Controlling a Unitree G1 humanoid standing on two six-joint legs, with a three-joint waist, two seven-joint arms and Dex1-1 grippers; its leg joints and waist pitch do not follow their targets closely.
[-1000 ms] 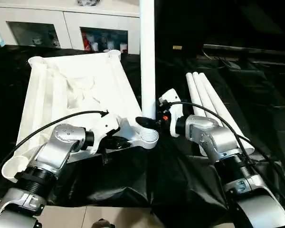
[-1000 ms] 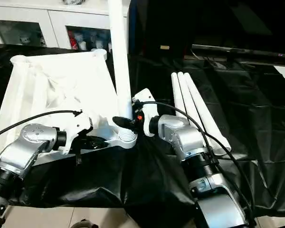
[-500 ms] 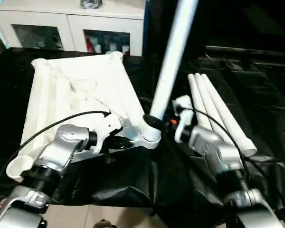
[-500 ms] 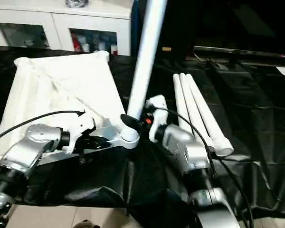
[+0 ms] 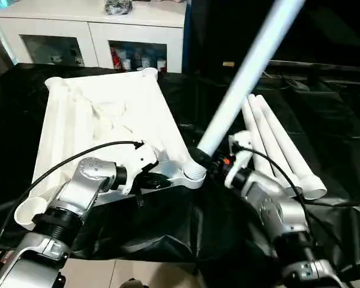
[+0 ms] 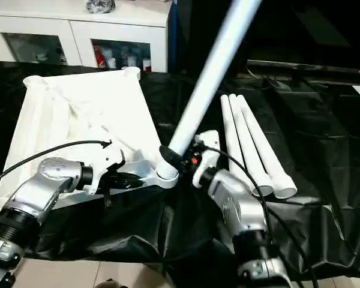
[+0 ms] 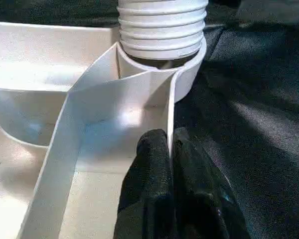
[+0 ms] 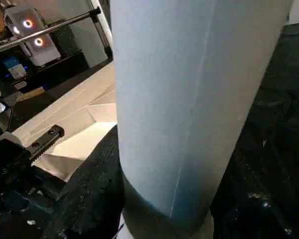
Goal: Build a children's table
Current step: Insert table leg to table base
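The white tabletop (image 5: 102, 114) lies ribbed side up on black cloth. My left gripper (image 5: 159, 179) is shut on a thin upright wall of the tabletop beside its near right corner socket (image 5: 192, 175); the left wrist view has both fingertips (image 7: 154, 149) pinching that wall just before the socket (image 7: 162, 55). A long white leg (image 5: 240, 90) stands with its ribbed foot in that socket and leans steeply up to the right. My right gripper (image 5: 213, 161) is shut on the leg just above the socket, one black finger (image 8: 89, 194) pressed against the leg (image 8: 189, 99).
Three more white legs (image 5: 276, 144) lie side by side on the cloth to the right. A white cabinet with glass doors (image 5: 78, 42) stands behind the tabletop. The cloth ends at bare floor (image 5: 138, 273) near me. Dark equipment stands at the back right.
The leg stood upright in the socket a second ago and now leans far to the right, my right arm swinging with it. The left gripper has kept its hold. The camera has shifted.
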